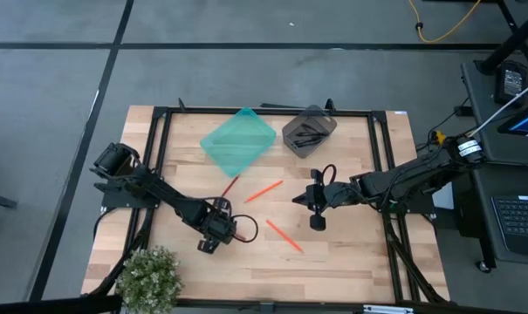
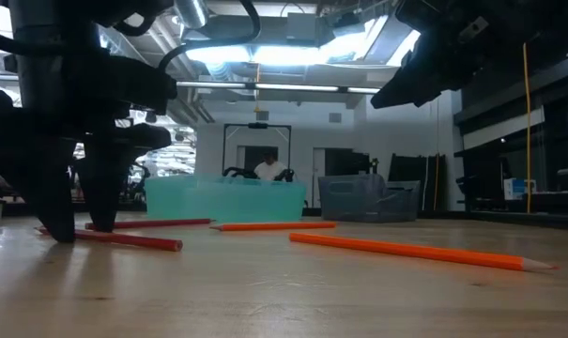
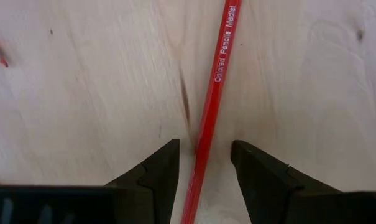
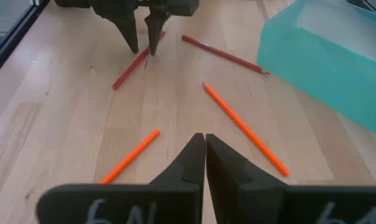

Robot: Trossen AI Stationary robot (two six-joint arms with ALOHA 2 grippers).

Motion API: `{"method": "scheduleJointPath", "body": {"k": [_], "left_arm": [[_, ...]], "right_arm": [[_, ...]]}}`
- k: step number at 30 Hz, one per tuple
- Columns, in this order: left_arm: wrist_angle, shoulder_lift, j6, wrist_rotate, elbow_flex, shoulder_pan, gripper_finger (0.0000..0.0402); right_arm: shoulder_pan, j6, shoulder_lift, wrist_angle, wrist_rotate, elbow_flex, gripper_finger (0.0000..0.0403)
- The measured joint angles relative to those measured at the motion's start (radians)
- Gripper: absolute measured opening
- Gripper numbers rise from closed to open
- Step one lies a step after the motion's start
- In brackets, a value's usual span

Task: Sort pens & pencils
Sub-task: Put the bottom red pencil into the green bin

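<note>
1. Pencils lie on the table (image 1: 351, 262): two red, two orange (image 1: 264, 191).
2. Teal bin (image 1: 238, 139) and grey bin (image 1: 309, 131) stand at the far edge; pens (image 1: 309, 137) lie in the grey one.
3. Left gripper (image 3: 203, 163) is down at the table, fingers wide on both sides of a red pencil (image 3: 214, 93).
4. Right gripper (image 4: 204, 149) hovers, fingers together, holding nothing.

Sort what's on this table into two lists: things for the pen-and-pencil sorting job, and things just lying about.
Job:
red pencil, between the fingers of the open left gripper
second red pencil
two orange pencils
black pens in the grey bin
teal bin
right gripper, shut, waiting

Lying about:
potted plant
</note>
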Motion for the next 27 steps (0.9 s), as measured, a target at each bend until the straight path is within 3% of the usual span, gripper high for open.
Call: {"method": "scheduleJointPath", "body": {"k": [14, 27], "left_arm": [[0.007, 0.000, -0.010, 0.090, -0.002, 0.049, 0.0115], [0.010, 0.000, -0.043, 0.098, -0.002, 0.058, 0.0069]], "right_arm": [[0.000, 0.000, 0.000, 0.004, 0.000, 0.000, 0.0016], [0.000, -0.004, 0.000, 0.003, 0.000, 0.000, 0.0017]]}}
